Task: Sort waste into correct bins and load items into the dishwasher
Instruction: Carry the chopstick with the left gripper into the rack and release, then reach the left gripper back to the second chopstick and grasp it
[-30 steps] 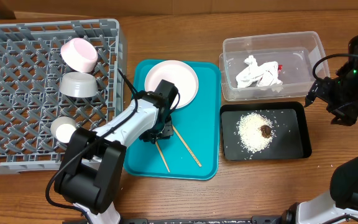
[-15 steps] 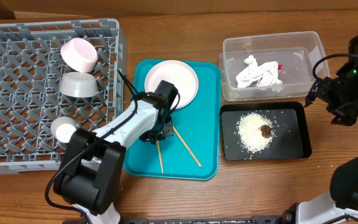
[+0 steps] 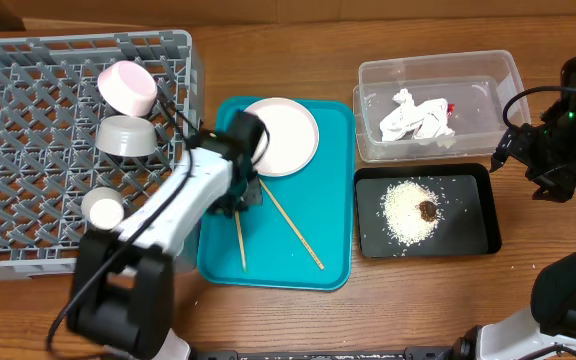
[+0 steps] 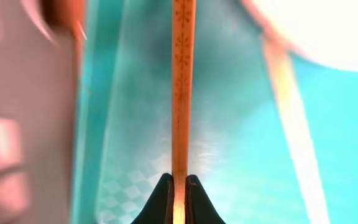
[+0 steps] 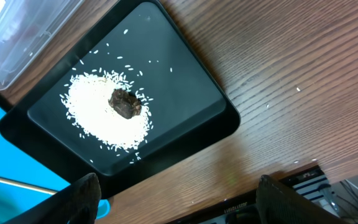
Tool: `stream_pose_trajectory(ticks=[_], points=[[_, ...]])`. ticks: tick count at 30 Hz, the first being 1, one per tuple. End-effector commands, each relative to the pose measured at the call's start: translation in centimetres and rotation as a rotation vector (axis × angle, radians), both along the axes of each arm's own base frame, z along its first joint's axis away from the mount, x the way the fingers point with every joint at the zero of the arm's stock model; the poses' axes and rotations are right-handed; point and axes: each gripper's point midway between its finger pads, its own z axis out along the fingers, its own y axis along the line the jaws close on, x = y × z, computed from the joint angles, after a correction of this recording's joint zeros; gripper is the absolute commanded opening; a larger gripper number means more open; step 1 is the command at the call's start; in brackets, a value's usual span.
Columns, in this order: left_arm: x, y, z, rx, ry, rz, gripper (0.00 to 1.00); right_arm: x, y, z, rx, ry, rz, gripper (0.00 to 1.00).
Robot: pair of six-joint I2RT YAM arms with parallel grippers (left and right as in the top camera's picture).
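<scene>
Wooden tabletop, brown grain, seen from above.

- Wooden chopstick, first [image 4: 182, 93]: centre of frame. Pinched near its middle between the closed fingers of the left gripper [image 4: 178, 194]. One end points to the lower edge, over the teal tray [image 3: 333, 200]. Whether it rests on the tray or is lifted cannot be told.
- Wooden chopstick, second [image 3: 293, 225]: loose on the teal tray, lying diagonally just right of the first.
- Round white plate [image 3: 280, 135]: upper part of the teal tray.
- Grey dish rack [image 3: 28, 120]: upper left. It holds the pink bowl [image 3: 128, 87], the grey bowl [image 3: 125, 136] and the small white cup [image 3: 102, 209] along its right side.
- Clear plastic tub [image 3: 508, 75]: upper right. Inside are the crumpled white napkin [image 3: 418, 115] and the dark red wrapper [image 3: 450, 107], touching.
- Black tray [image 3: 483, 225]: directly below the tub. It holds a heap of rice grains [image 5: 98, 115] with a brown food bit [image 5: 125, 102] on top.
- Right gripper [image 5: 179, 190]: far right. Fingers spread wide and holding nothing, by the black tray's edge.
</scene>
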Motion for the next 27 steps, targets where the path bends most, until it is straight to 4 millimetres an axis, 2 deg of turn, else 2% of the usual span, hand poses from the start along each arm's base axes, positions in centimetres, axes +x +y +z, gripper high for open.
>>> stream_pose_trajectory(ticks=[1, 3, 6, 8, 9, 13, 18, 24, 25, 27], points=[[3.1, 0.5, 7.1, -0.028, -0.19, -0.105, 0.04, 0.0, 0.0, 1.1, -0.01, -0.043, -0.001, 0.82], [3.6, 1.5, 9.0, -0.024, -0.224, -0.12, 0.04, 0.0, 0.0, 1.1, -0.01, -0.043, -0.001, 0.82], [4.7, 3.6, 10.8, -0.007, -0.259, -0.14, 0.04, -0.1, 0.0, 1.1, -0.01, -0.042, -0.001, 0.82], [5.3, 4.7, 11.1, 0.008, -0.274, -0.161, 0.04, -0.1, 0.0, 1.1, -0.01, -0.042, -0.001, 0.82], [5.9, 6.2, 11.2, 0.03, -0.286, -0.172, 0.04, -0.1, 0.0, 1.1, -0.01, -0.042, -0.001, 0.82], [7.3, 9.1, 11.2, 0.056, -0.317, -0.157, 0.04, -0.1, 0.0, 1.1, -0.01, -0.042, -0.001, 0.82], [8.4, 11.6, 10.0, 0.064, -0.321, -0.094, 0.04, -0.1, 0.1, 1.1, -0.009, -0.041, -0.001, 0.82], [8.6, 12.4, 6.0, 0.069, -0.215, -0.078, 0.05, -0.1, 0.1, 1.1, -0.009, -0.041, -0.001, 0.82], [8.6, 12.4, 5.6, 0.068, -0.201, -0.079, 0.08, -0.1, 0.1, 1.1, -0.01, -0.04, -0.001, 0.82], [8.3, 12.4, 5.1, 0.07, -0.181, -0.078, 0.28, -0.2, 0.1, 1.1, -0.009, -0.038, -0.001, 0.82]])
